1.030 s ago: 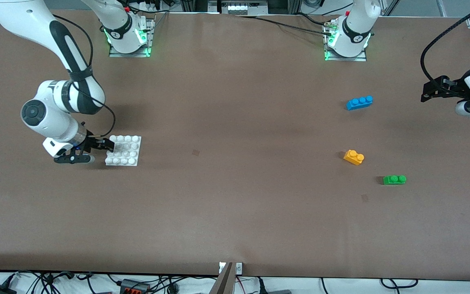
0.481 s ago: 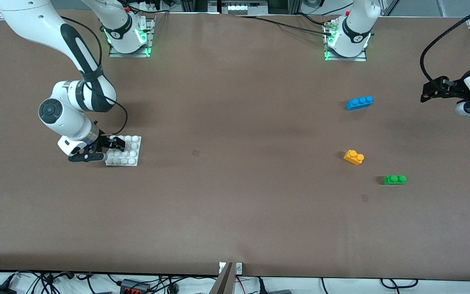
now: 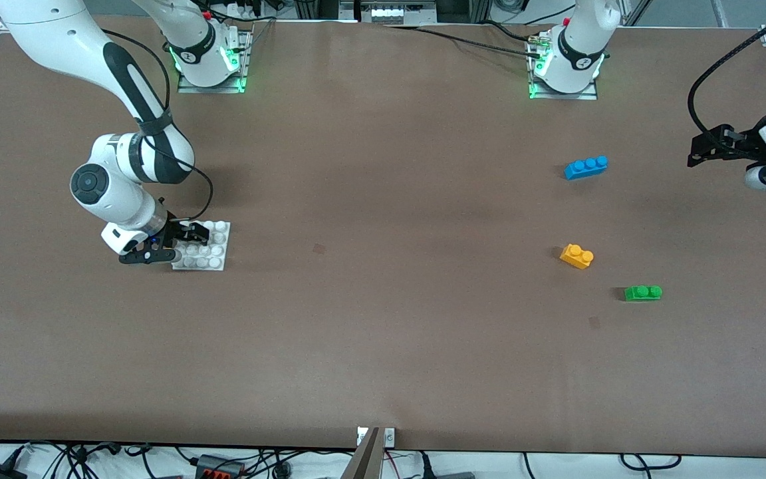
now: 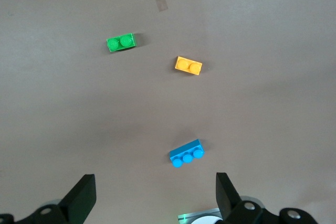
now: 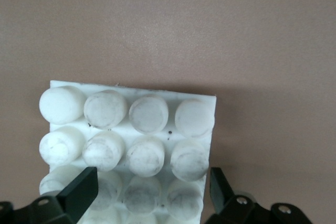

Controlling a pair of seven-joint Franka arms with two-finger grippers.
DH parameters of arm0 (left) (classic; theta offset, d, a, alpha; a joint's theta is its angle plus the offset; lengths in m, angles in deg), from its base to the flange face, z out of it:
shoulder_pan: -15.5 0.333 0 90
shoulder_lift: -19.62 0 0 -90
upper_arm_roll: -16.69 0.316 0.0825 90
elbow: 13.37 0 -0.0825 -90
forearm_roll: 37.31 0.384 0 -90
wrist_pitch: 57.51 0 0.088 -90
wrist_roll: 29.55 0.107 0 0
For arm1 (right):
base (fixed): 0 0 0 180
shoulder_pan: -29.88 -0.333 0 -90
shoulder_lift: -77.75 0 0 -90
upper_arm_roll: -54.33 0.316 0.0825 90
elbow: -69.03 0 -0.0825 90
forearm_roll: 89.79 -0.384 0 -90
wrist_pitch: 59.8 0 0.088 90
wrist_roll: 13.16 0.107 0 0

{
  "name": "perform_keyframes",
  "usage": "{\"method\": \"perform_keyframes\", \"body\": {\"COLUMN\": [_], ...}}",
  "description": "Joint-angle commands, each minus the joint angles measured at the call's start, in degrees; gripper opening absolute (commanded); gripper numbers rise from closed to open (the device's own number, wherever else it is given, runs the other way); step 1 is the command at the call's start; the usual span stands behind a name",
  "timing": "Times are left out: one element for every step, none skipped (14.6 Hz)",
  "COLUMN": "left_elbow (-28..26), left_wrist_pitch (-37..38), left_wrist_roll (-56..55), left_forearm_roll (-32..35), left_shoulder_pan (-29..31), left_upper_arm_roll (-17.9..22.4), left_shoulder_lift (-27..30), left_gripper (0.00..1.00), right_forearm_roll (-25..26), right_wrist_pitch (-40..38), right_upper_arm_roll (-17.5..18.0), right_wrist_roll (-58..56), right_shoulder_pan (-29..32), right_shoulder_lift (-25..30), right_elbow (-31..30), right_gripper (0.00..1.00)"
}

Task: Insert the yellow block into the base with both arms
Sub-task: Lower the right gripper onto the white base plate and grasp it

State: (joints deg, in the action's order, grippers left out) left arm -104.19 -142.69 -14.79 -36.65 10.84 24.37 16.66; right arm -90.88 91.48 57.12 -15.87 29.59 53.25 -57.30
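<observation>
The base (image 3: 205,246) is straddled at its edge by the right gripper (image 3: 180,241), jaws apart (presumably to steady it). The yellow block (image 3: 576,256) lies untouched near the waiting left gripper (image 3: 697,152), spread wide.

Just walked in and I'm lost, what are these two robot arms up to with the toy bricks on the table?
The right pincer is down at the flat white studded plastic base plate, its fingers straddling one edge, open and not yet clamped. The left pincer hangs open above the left arm's end of the table, waiting. The small orange-yellow two-stud brick lies untouched on the table, between the blue three-stud brick and the green two-stud brick.
</observation>
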Motion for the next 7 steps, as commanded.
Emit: {"method": "perform_keyframes", "body": {"left_elbow": [1.87,1.87,1.87,1.78,1.78,1.87,1.87], "left_wrist_pitch": [0.8,0.8,0.8,0.8,0.8,0.8,0.8], "left_wrist_roll": [0.09,0.1,0.1,0.1,0.01,0.01,0.01], "left_forearm_roll": [-1.27,-1.27,-1.27,-1.27,-1.27,-1.27,-1.27], "left_shoulder_pan": [0.0,0.0,0.0,0.0,0.0,0.0,0.0], "left_upper_arm_roll": [0.49,0.49,0.49,0.49,0.49,0.4,0.49], "left_shoulder_lift": [-0.99,-0.99,-0.99,-0.99,-0.99,-0.99,-0.99], "left_gripper": [1.0,1.0,1.0,1.0,1.0,1.0,1.0], "right_forearm_roll": [-0.84,-0.84,-0.84,-0.84,-0.76,-0.76,-0.84], "right_wrist_pitch": [0.86,0.77,0.77,0.77,0.85,0.77,0.77], "right_upper_arm_roll": [0.46,0.46,0.46,0.46,0.46,0.46,0.46], "right_wrist_roll": [-0.8,-0.8,-0.8,-0.8,-0.8,-0.8,-0.8], "right_shoulder_pan": [0.38,0.38,0.38,0.38,0.38,0.2,0.2], "right_shoulder_lift": [-1.08,-1.16,-1.17,-1.17,-1.17,-1.17,-1.25], "right_elbow": [-0.5,-0.5,-0.5,-0.41,-0.41,-0.41,-0.41], "right_gripper": [0.67,0.63,0.63,0.63,0.63,0.62,0.6]}}
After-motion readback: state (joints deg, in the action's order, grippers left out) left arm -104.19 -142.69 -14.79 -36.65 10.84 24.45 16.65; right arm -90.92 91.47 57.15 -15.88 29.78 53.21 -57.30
